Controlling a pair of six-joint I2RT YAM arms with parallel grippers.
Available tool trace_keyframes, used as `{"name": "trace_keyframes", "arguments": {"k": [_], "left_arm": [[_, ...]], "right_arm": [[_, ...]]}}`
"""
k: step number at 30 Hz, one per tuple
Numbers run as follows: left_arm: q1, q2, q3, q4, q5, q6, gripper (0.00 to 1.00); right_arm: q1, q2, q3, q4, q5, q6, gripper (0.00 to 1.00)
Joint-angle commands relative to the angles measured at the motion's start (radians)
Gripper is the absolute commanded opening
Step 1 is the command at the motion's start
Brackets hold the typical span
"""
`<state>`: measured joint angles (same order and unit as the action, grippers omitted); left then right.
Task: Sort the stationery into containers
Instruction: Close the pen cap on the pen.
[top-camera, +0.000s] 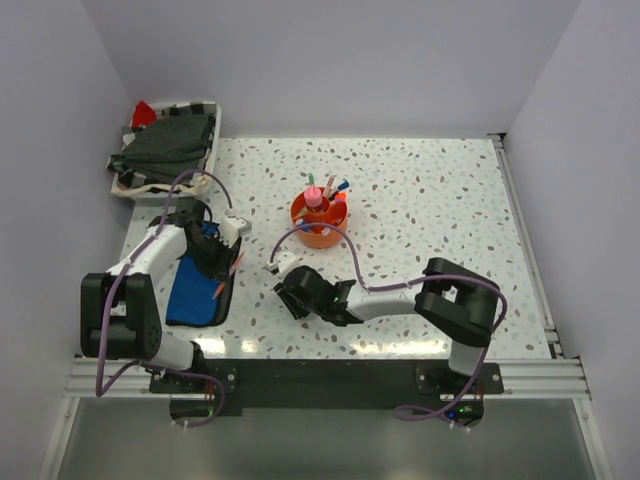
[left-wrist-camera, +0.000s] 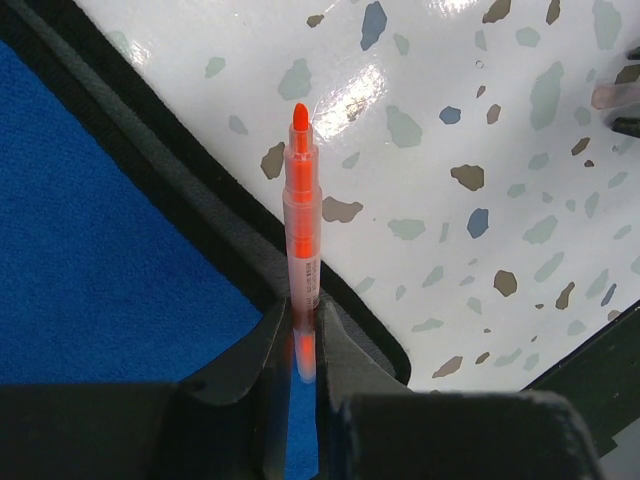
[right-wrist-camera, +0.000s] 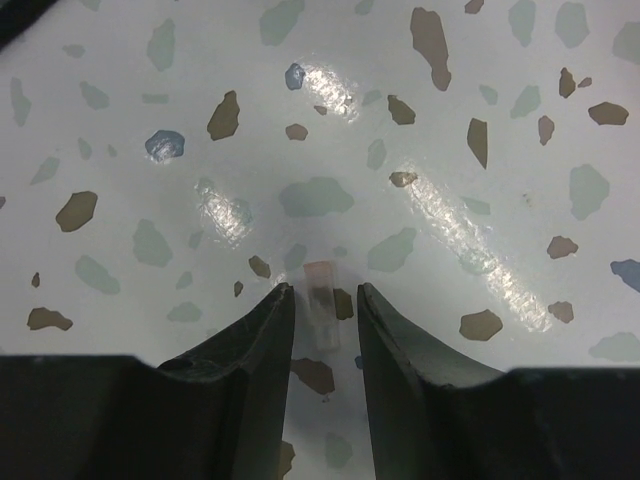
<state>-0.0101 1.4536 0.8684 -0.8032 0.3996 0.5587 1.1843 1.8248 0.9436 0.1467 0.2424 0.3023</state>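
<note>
Above the black-edged border of the flat blue fabric pouch (left-wrist-camera: 100, 260), the left arm's fingers (left-wrist-camera: 276, 330) were closed on the lower barrel of a translucent orange pen (left-wrist-camera: 303, 210). The pen's tip projected past the pouch edge, over the white speckled table (left-wrist-camera: 480, 120). Near the middle of the table, the right arm's fingers (right-wrist-camera: 274, 322) stood apart on either side of a small pale stub of stationery (right-wrist-camera: 322, 300). The stub lay flat on the glossy surface, with a narrow gap showing on each side; what kind of item it was could not be made out. The round orange plastic desk organiser (top-camera: 299, 213) stood just beyond the right arm, with several pens already upright in it. Two steps appeared to be in hand: placing the pen and picking up the stub. For the pen, the arm should be drawn back until the whole barrel lay over blue fabric, then lowered close to the pouch before release. Otherwise the pen would likely roll off the raised edge onto the table. Whether the pouch was open could not be told. For the stub, the fingers should be centred and set low against the table, then closed slowly and squarely. A piece this short on a slick surface would probably squirt out of an off-centre pinch.
</note>
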Motion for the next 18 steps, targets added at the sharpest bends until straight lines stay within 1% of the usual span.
{"name": "trace_keyframes", "arguments": {"k": [1, 4, 8, 18], "left_arm": [[0.01, -0.002, -0.003, 0.016, 0.038, 0.027, 0.0], [0.01, -0.001, -0.003, 0.022, 0.039, 0.027, 0.0], [0.01, 0.005, 0.001, 0.022, 0.044, 0.029, 0.0], [0.01, 0.002, 0.001, 0.016, 0.05, 0.032, 0.0]], "right_arm": [[0.005, -0.033, -0.048, -0.068, -0.038, -0.018, 0.37], [0.005, -0.038, -0.069, -0.059, -0.041, -0.054, 0.37], [0.005, -0.022, -0.074, -0.045, -0.046, -0.061, 0.37], [0.005, 0.04, -0.029, -0.038, -0.06, -0.072, 0.35]]}}
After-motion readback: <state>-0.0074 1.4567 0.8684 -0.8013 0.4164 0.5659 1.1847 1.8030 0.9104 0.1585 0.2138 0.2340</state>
